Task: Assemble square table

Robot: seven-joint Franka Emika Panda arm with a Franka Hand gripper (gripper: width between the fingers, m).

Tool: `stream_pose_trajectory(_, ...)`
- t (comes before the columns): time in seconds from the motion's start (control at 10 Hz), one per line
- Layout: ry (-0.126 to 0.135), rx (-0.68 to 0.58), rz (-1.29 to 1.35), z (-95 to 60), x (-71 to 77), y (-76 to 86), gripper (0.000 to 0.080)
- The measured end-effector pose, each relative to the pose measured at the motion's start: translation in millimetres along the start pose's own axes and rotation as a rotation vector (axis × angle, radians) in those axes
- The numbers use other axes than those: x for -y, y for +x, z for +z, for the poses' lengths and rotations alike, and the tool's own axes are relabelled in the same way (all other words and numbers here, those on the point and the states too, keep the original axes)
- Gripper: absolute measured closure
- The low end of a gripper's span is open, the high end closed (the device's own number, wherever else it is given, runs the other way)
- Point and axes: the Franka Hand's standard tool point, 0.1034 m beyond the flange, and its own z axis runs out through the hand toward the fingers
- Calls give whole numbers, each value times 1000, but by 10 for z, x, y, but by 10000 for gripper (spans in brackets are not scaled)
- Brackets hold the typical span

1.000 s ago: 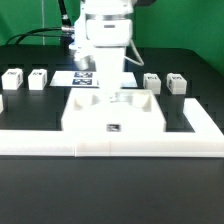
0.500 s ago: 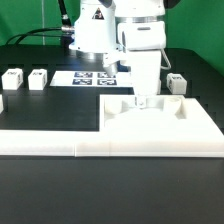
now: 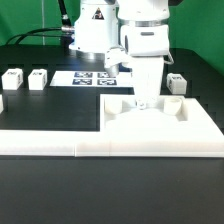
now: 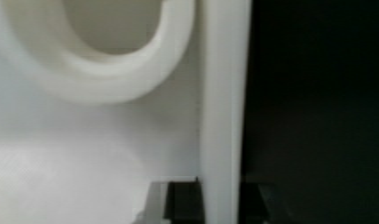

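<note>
spreading across the whole exterior view, the black table (image 3: 50, 115) carries everything else. the white franka arm (image 3: 145, 45) comes down from the top of the frame, right of centre. the long low white l-shaped rail (image 3: 45, 143) runs along the lower part of the frame from the left edge towards the right. the square table panel (image 3: 160, 125) lies flat in the lower right of the frame, with its front edge against the rail and low raised walls on its upper face. the marker board (image 3: 88, 77) lies flat on the table left of centre, partly hidden behind the arm. three white tagged legs lie on their sides, apart from the panel: one leg (image 3: 12, 78) and a second leg (image 3: 37, 78) side by side at the middle left, and a third leg (image 3: 177, 84) at the middle right, just behind the panel. the gripper (image 3: 143, 102) points straight down onto the panel's rear part. in the wrist view its dark fingertips (image 4: 175, 205) sit close together on either side of a thin upright white wall (image 4: 221, 100) of the panel and pinch it. a round socket (image 4: 124, 75) stands up from the panel's face beside that wall.
</note>
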Motion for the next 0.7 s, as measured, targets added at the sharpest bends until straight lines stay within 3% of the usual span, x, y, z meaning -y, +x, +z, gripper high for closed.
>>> stream_pose_trajectory(0.2,0,0,1,0,-1,-5,494)
stream_pose_trajectory(0.3,0,0,1,0,-1,-7,494)
stream_pose_trajectory(0.4,0,0,2,0,-1,-9,310)
stream_pose_trajectory(0.5,0,0,2,0,-2,-11,204)
stream_pose_trajectory(0.7,0,0,3,0,-2,-14,161)
